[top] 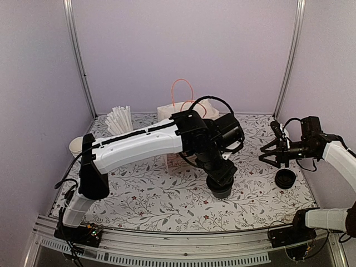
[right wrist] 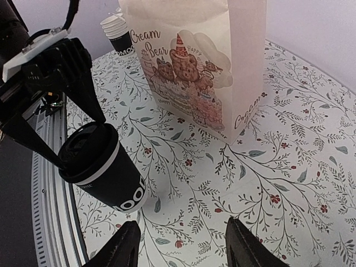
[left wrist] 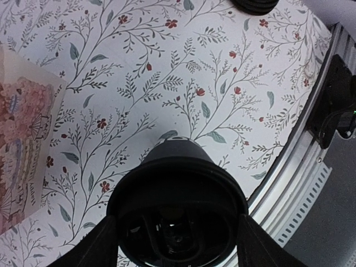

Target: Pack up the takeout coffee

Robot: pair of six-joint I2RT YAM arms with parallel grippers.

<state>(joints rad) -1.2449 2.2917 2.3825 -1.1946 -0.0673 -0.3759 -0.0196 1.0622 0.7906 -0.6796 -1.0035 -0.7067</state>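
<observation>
The left claw [right wrist: 82, 143] is closed on the takeout coffee [right wrist: 114, 186]; its two fingers press on opposite sides of the round lid's rim, with the cup body hanging below them. From these views I cannot tell whether the base touches the worktop [top: 156, 194] or sits just clear of it. The paper bag [right wrist: 194, 67] stands open-topped beyond this claw, on the far side of the cup from the arm bases

The right claw [right wrist: 181, 222] is spread and empty, with the coffee out ahead of it and to its left, and a low stack of loose lids [top: 285, 178] just below it

Handling, as a judgement: a paper cup is light and thin-walled, so a hard squeeze on the body would dent it and could pop the lid. The plastic lid is stiffer but smooth, and it is only pressed on. A grip on the rim alone risks the lid slipping or lifting off if the cup holds liquid. The safer hold is probably just under the lid, where the rolled paper rim stiffens the wall, with light pressure. The cup should be kept upright on its way into the bag, and lowered until its base rests flat
</observation>
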